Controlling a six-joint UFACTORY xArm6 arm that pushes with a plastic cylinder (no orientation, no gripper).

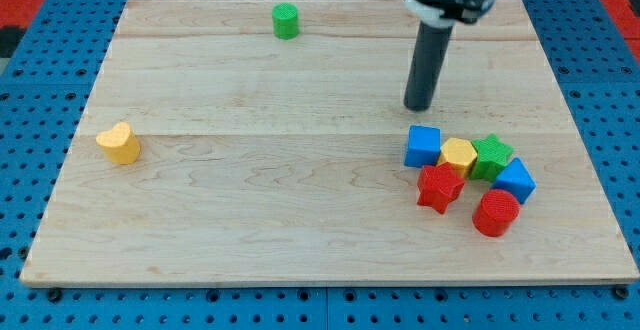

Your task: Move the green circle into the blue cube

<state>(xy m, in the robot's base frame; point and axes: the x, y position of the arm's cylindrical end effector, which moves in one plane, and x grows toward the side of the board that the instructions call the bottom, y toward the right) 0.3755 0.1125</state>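
Eight small blocks sit on the wooden bench [250,200], and reading from the view's left, the first is a yellow heart [119,143] alone near the left edge, well apart from everything else. Next, near the view's top, comes the green circle [286,20], the piece to be moved; it stands alone, far from its goal. Right of centre, my tip [419,107] rests on the bench just above the blue cube [423,146], near it but apart from it. There is no hand on this arm, only the rod, so nothing is open, closed or gripped. Further right a tight cluster touches the blue cube: a yellow block [458,156], a green star [491,156], a second blue block [514,181], a red star [438,187] and a red cylinder [495,212]. As I judge it, my tip must travel to the far side of the green circle, up and left, to push it down and right toward the cube.
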